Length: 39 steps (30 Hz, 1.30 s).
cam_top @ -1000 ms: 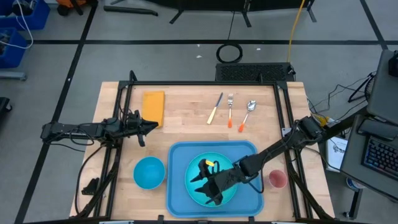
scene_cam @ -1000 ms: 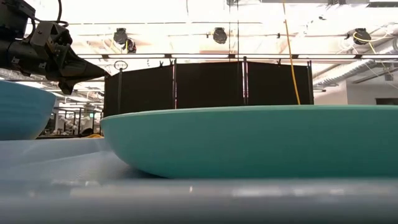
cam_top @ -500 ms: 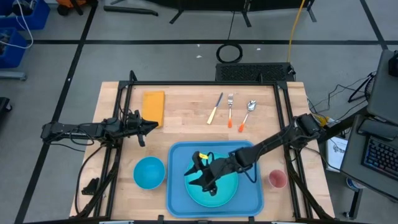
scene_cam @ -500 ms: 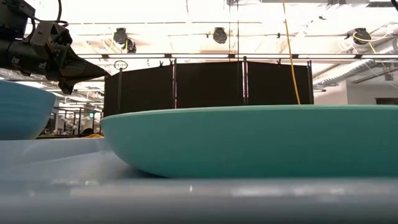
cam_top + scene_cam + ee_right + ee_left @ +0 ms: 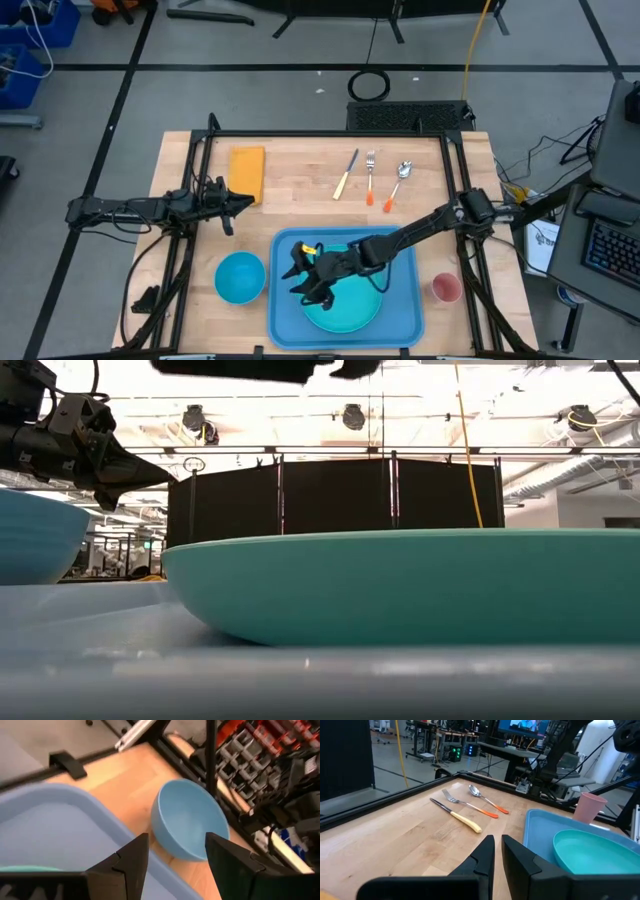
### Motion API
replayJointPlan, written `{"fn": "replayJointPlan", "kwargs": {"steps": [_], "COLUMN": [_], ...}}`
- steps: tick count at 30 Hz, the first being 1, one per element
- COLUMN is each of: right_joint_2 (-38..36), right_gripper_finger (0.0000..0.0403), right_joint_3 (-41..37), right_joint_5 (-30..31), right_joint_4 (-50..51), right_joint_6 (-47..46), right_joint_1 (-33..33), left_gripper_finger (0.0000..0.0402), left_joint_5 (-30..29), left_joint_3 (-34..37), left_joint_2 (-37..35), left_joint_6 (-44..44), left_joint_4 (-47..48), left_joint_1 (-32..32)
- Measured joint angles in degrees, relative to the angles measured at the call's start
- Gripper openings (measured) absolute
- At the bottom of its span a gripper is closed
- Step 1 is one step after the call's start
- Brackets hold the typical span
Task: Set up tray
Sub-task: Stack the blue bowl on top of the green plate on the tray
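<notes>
Swung off the turquoise plate [image 5: 342, 300] toward the blue bowl [image 5: 239, 277], right gripper [image 5: 297, 272] spread and empty over the tray [image 5: 405, 318] at the table's near edge — plate likely placed, bowl probably next; left gripper [image 5: 246, 203] nearly shut, idle by the napkin [image 5: 246, 171].

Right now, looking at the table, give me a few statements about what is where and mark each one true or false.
1. The turquoise plate lies on the blue tray. True.
2. The blue bowl sits inside the tray. False: it stands on the table beside it.
3. The right hand is open over the tray. True.
4. The pink cup stands on the plate. False: it is on the table, off the tray.
5. The left hand grips the fork. False: it holds nothing.
</notes>
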<state>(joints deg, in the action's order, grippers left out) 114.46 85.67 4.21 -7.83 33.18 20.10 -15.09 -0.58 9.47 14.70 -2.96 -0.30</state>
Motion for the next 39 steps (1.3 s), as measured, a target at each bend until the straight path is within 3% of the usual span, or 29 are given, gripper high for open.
{"fn": "replayJointPlan", "kwargs": {"steps": [9,20,28,39], "right_joint_2": [8.0,17.0,19.6,21.5], "right_gripper_finger": [0.0185,0.0185,0.0185,0.0185], "right_joint_3": [14.1,30.1,32.8,32.8], "right_joint_5": [-0.2,-7.5,-11.7,-12.0], "right_joint_4": [12.1,24.0,24.3,22.8], "right_joint_6": [2.1,1.4,0.9,1.9], "right_joint_1": [-1.3,-3.8,-4.7,-5.0], "left_gripper_finger": [0.0037,0.0037,0.0037,0.0037], "left_joint_5": [0.0,0.5,3.0,3.0], "left_joint_3": [0.0,0.0,0.0,0.0], "left_joint_2": [0.3,0.7,0.6,0.7], "left_joint_6": [-0.1,0.0,-0.5,-1.0], "left_joint_4": [0.0,0.1,0.2,-0.8], "left_joint_1": [0.0,0.0,0.0,0.0]}}
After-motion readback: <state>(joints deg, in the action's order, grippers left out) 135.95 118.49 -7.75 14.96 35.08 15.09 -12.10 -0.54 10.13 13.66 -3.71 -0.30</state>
